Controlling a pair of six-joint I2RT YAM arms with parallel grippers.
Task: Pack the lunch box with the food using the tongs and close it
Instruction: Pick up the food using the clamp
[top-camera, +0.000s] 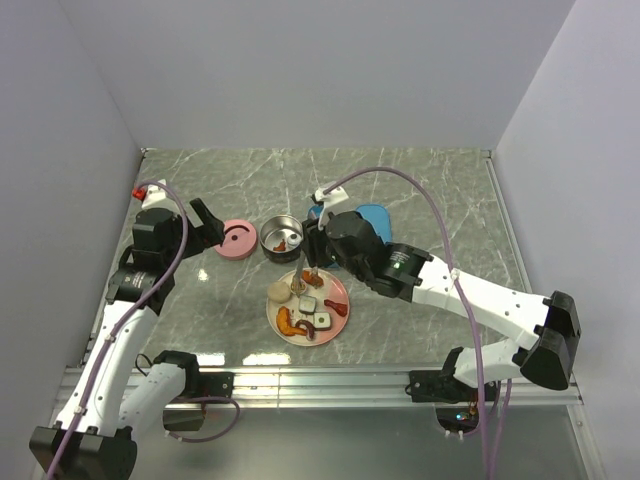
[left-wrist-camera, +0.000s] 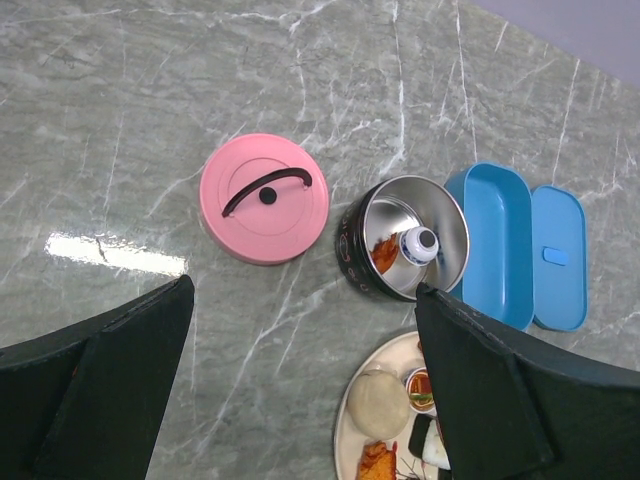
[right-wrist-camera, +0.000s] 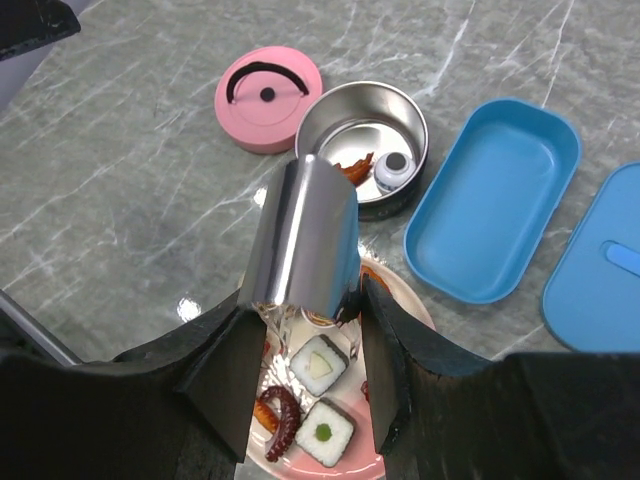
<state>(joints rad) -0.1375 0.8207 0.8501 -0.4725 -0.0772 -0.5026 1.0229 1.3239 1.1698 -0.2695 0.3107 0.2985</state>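
Grey marbled stone covers the table (top-camera: 440, 190), which has plain white panels around it. Close to the middle of its near edge we see a pink plate (top-camera: 338, 291) carrying the food: a beige bun (left-wrist-camera: 380, 403), white sushi squares (right-wrist-camera: 318, 365) and a red sausage (right-wrist-camera: 280, 415) cut like an octopus. Just behind the plate, toward the far edge, stands the round steel lunch box (right-wrist-camera: 320, 110), open, with an orange shrimp (right-wrist-camera: 352, 168) and a small white roll (right-wrist-camera: 393, 170) inside. The pink lid (top-camera: 238, 239) lies flat beside the box toward the left edge, handle up. A blue tray (right-wrist-camera: 495, 200) and a blue lid (right-wrist-camera: 605, 260) lie side by side toward the right edge.

The right tool (top-camera: 313, 248) hangs above the plate's far rim, its jaws partly closed on the silver tongs (right-wrist-camera: 305, 235), whose arms point down at the plate. We cannot tell whether the tongs' tips hold anything. The left tool (top-camera: 208, 232) hovers near the pink lid, jaws spread wide and empty.
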